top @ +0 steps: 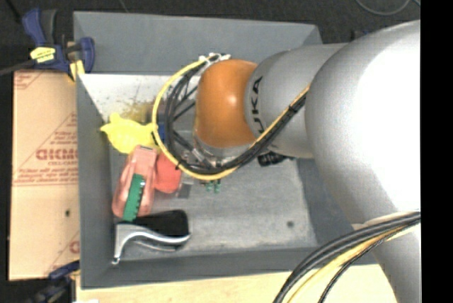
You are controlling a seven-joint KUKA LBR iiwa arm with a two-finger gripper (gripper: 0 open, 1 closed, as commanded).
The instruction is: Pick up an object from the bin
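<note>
Just left of the pincer (204, 178), at the bin's (283, 224) left-centre, lies a small red rounded thing (166, 175), the nearest obj., close beside it; contact can't be told. Further left is a pink block w/ green part (134, 188), long axis roughly up-down in view. A yellow piece (126, 133) lies above, a black-and-silver handled tool (159, 227) below. Pincer state: can't tell, as the orange wrist cover (223, 107) hides it; nothing seen held. Prob. needs a short shift left.

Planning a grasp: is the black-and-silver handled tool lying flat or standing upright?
Lying flat: the tool stretches lengthwise along the bin floor near its lower-left corner.
</note>
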